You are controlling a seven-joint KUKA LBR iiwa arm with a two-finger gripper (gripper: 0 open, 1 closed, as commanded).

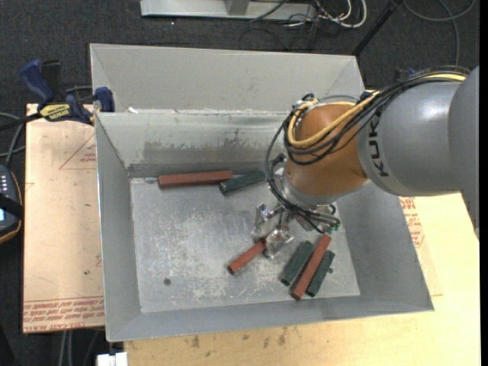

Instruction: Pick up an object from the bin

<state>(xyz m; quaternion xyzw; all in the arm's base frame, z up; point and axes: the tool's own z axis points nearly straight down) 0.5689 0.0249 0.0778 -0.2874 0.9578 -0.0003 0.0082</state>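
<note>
Hovering right of centre in the bin point(229, 82): gripper point(273, 233), spread or pinched cannot be told, at the upper end of a short red stick point(245, 259); green and red sticks point(311, 267) lie just to the right.

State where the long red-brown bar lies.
In the camera view, the long red-brown bar lies flat along the foot of the back wall, left of centre, its right end beside a short dark green block, apart from the gripper.
</note>
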